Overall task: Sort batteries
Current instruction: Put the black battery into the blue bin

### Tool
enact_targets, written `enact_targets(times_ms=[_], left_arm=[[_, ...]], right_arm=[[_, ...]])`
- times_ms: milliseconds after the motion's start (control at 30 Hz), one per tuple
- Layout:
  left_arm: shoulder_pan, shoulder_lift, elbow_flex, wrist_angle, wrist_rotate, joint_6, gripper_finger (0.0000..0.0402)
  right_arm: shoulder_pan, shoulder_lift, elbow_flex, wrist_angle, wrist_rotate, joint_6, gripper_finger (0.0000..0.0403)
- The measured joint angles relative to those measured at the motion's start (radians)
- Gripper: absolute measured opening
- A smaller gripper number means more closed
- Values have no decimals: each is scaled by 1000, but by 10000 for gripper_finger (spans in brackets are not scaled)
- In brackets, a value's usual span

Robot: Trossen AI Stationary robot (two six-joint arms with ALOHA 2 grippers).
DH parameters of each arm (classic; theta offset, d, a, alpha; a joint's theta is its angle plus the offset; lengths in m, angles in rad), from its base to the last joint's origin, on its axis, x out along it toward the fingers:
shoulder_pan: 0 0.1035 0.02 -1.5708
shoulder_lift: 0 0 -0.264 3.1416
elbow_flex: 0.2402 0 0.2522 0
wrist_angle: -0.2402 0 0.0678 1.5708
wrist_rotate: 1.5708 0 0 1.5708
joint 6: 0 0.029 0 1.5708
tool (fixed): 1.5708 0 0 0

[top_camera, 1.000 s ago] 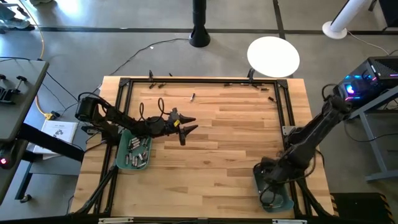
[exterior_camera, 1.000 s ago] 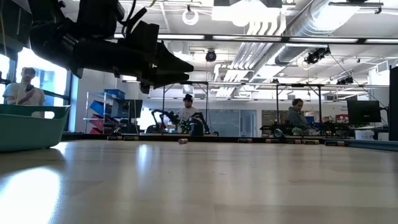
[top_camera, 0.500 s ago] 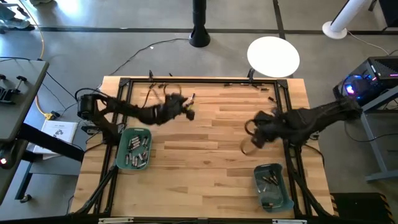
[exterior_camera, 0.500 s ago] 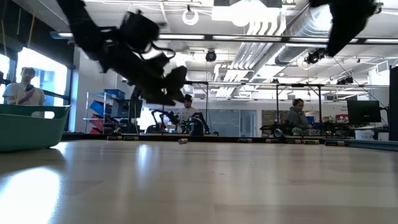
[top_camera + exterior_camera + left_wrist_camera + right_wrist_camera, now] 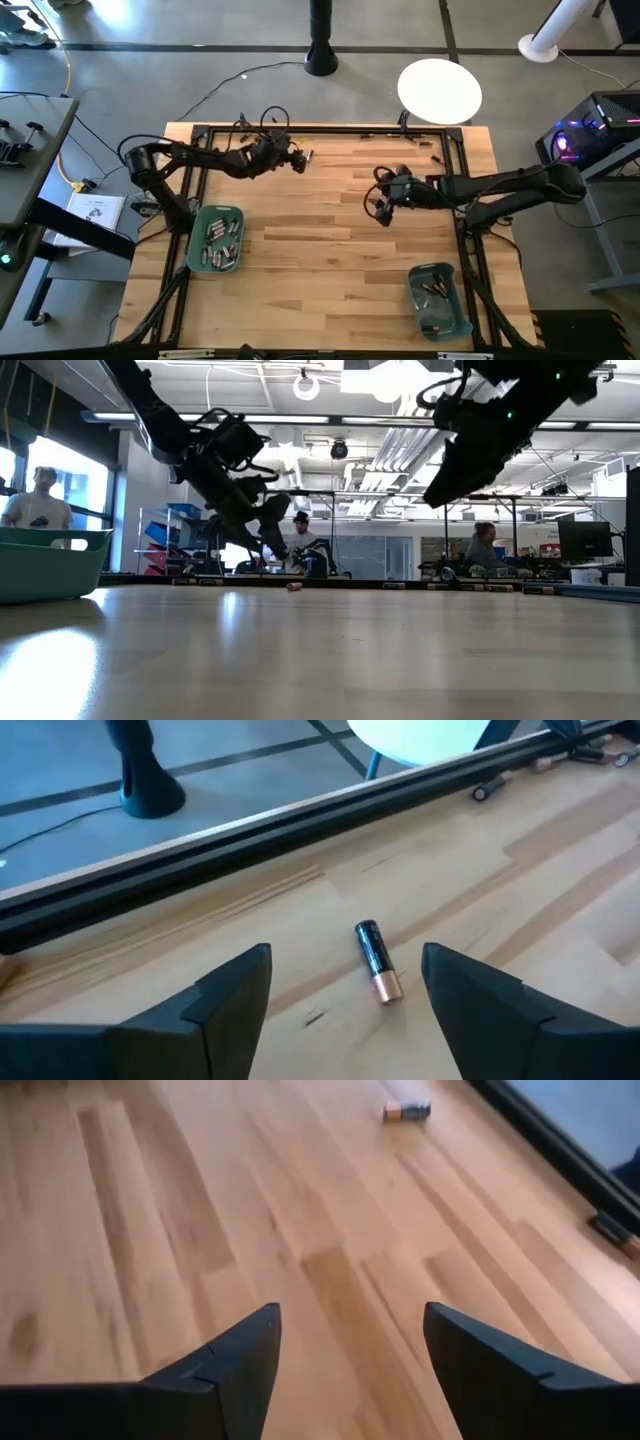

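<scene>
Near the table's [image 5: 330, 230] far edge, at about eleven o'clock from its centre, the left gripper [image 5: 296, 160] hangs with its fingers spread and nothing between them, lined up on a lone black-and-copper battery [image 5: 376, 961] that lies flat on the wood a couple of battery lengths in from the dark frame rail [image 5: 250, 820]. The right gripper [image 5: 381, 207], likewise spread wide and empty, sits off the wood a little toward two o'clock from the centre; its wrist view shows the same lone battery [image 5: 407, 1111] well ahead of it, and a few more lie along the far rail toward one o'clock [image 5: 436, 158]. The left teal bin [image 5: 215, 240] at eight o'clock already holds many cells, the right teal bin [image 5: 437, 300] at five o'clock only a few. The main risk probably lies with the left arm's target: a smooth cylinder lying loose is likely to roll if one finger reaches it before the other, and it could skid under the rail where the fingers would not fit. A descent slightly off line might also press a fingertip onto the wood. The battery lies nearly lengthwise along the finger gap, so a close without turning the wrist could grip it across its width. For the right arm, the hazard is reaching far while the left arm works nearby, though the two are well apart now.
</scene>
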Motion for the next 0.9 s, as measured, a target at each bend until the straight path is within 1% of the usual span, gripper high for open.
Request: enact_targets(times_ms=[167,333,400,500,633,767,833,900], left_arm=[[1,76,14,6,-5,-7,251],[1,184,87,-3,-5,-8,250],[1,211,120,-45,-6,-7,250],[6,236,153,-102,-3,-7,250],[9,250,171,-150,6,-5,248],[12,255,175,-166,70,-24,235],[13,259,177,-177,83,-25,228],[11,267,179,-187,73,-24,220]], right_arm=[[-38,0,-86,201,-15,-31,240],[-62,0,-129,339,-18,-65,240],[-69,0,-145,379,-18,-69,240],[-76,0,-165,421,-18,-91,240],[-88,0,-179,433,-18,-113,240],[-95,0,-180,436,-18,-114,240],[-95,0,-180,436,-18,-114,240],[-95,0,-181,436,-18,-114,240]])
